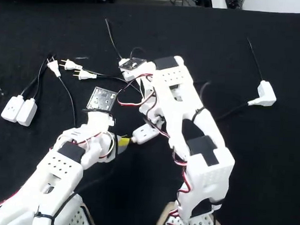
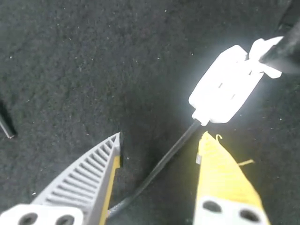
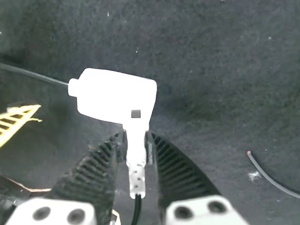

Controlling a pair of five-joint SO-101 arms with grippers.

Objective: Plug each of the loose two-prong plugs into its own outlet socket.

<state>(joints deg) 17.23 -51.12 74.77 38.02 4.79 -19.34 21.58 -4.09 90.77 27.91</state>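
Observation:
A white outlet socket (image 1: 144, 134) lies on the black table between the two arms, its black cable (image 2: 159, 166) running toward the left arm. My right gripper (image 3: 137, 140) is shut on a white two-prong plug (image 3: 136, 161). The plug's front end is pressed against the socket (image 3: 117, 98), and no prongs show. My left gripper (image 2: 160, 140) is open just behind the socket (image 2: 225, 89), its grey and yellow-taped fingers straddling the cable without touching it. Three loose plugs (image 1: 71, 66) lie at the far left.
Two white sockets (image 1: 18, 109) lie side by side at the left edge, their cables leading to the loose plugs. An angled white socket (image 1: 264, 94) with a black cable lies at the right. A thin black wire end (image 3: 269, 173) lies near the right gripper.

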